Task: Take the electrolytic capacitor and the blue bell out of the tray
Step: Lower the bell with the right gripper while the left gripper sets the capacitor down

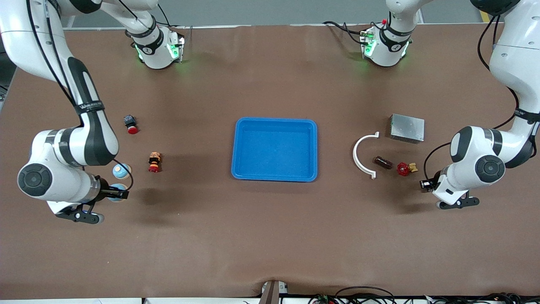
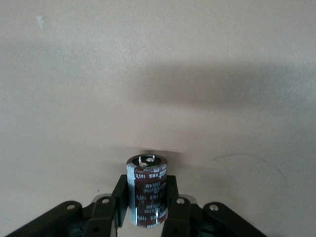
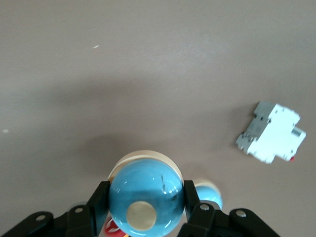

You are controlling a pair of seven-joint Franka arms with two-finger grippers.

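Jaws clamped at both ends: left gripper (image 2: 147, 207) on the capacitor (image 2: 146, 190), right gripper (image 3: 146, 205) on the blue bell (image 3: 145, 197).
Both parts are out of the empty tray (image 1: 274, 124), over bare table; released carelessly, the capacitor could topple and the bell roll.

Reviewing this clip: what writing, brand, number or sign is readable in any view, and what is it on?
Nothing reads with certainty.
White print on the brown sleeve of the capacitor between the left gripper fingers: too blurred to read.
White lettering on the black band around the right arm: too small to read.
Blue bell in the right gripper, blue tray, white breaker: no text visible.
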